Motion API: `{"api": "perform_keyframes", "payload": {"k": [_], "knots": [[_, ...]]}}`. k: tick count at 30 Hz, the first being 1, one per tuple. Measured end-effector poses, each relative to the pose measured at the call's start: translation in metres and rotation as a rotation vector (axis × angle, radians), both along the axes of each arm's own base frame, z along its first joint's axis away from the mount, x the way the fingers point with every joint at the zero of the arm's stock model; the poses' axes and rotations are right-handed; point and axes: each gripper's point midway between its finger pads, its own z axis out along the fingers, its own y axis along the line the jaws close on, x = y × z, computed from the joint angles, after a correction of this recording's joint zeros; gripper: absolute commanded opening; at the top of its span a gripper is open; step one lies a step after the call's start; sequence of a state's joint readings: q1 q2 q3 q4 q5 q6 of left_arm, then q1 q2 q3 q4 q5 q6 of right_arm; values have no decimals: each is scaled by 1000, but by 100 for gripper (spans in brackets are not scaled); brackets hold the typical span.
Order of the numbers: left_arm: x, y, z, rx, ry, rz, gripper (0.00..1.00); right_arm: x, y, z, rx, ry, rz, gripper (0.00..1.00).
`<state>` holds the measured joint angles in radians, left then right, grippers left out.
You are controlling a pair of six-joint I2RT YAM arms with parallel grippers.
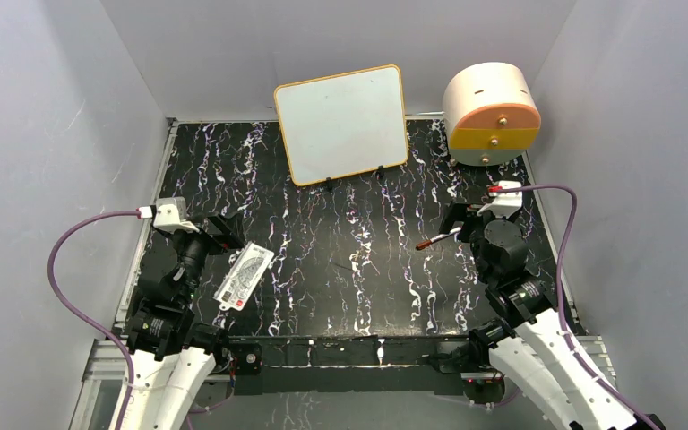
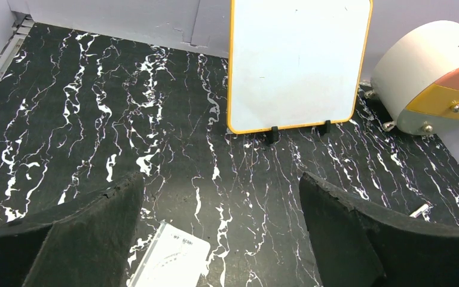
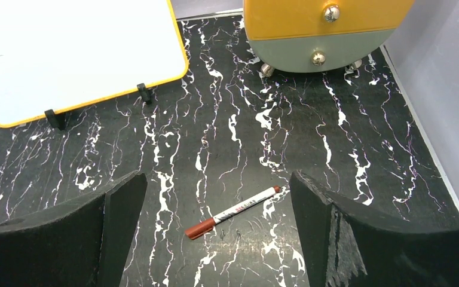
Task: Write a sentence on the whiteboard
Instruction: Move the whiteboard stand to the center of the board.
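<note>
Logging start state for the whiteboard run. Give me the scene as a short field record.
whiteboard: upright at back of table, blank, no writing
marker: lying flat on table under right tool, not held
card: flat on table beside left tool
left tool: open, empty
right tool: open, empty
round box: back right, beside whiteboard
task stage: not started

Bare tabletop (image 3: 227, 113) between marker (image 3: 233, 212) and whiteboard (image 3: 66, 54).
</note>
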<state>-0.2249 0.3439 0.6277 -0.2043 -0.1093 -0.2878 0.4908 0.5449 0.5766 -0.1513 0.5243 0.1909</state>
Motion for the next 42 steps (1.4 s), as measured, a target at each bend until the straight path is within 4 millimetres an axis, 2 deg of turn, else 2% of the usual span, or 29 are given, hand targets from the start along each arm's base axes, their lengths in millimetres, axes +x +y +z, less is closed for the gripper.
{"api": "perform_keyframes", "payload": {"k": [4, 10, 16, 20, 27, 33, 42], "knots": [[0, 1, 0, 1, 0, 4, 98, 1, 2, 0, 1, -10, 10, 99], [0, 1, -2, 3, 9, 8, 98, 6, 10, -13, -21, 33, 43, 99], [6, -1, -11, 10, 50, 2, 98, 14, 29, -22, -29, 63, 122, 99], [11, -5, -19, 9, 83, -13, 98, 27, 46, -36, -49, 100, 183, 99], [8, -16, -21, 31, 69, -87, 98, 55, 86, -78, -75, 229, 309, 96], [5, -26, -27, 52, 81, -151, 98, 80, 126, -97, -57, 263, 395, 93], [7, -29, -37, 62, 124, -168, 98, 124, 189, -132, -42, 274, 443, 87]]}}
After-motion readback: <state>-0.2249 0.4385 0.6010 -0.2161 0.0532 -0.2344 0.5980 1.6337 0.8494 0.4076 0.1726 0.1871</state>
